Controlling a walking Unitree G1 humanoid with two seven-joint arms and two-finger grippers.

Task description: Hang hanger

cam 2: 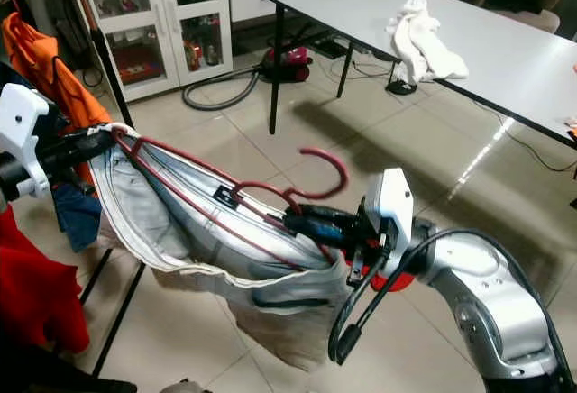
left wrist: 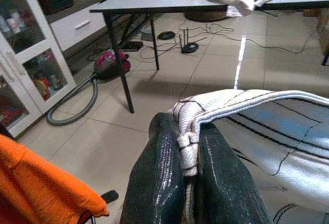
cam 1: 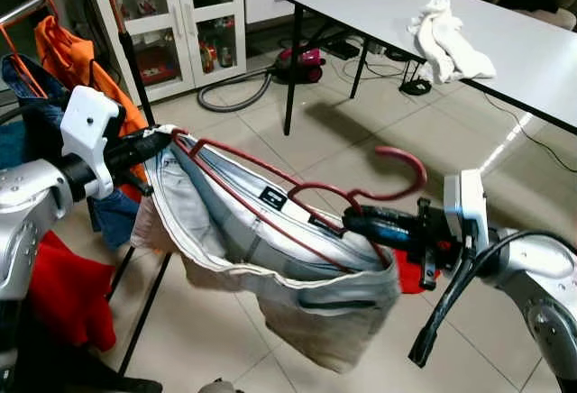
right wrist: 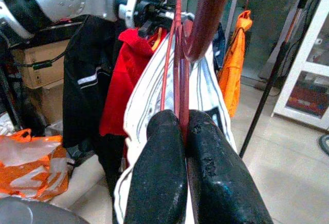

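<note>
Two grippers are used: the left gripper (cam 1: 162,141) is pinched on the pale garment (cam 1: 270,267), the right gripper (cam 1: 356,223) on the red hanger (cam 1: 270,190), mid-frame. The hanger is not hung yet; the rail (cam 1: 41,1), upper left, must be reached. A tiled floor (cam 1: 361,141) and white table (cam 1: 505,41) are seen.

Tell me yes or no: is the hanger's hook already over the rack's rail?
No. The red hanger is held out flat between both grippers, its hook pointing away from the clothes rack rail.
</note>
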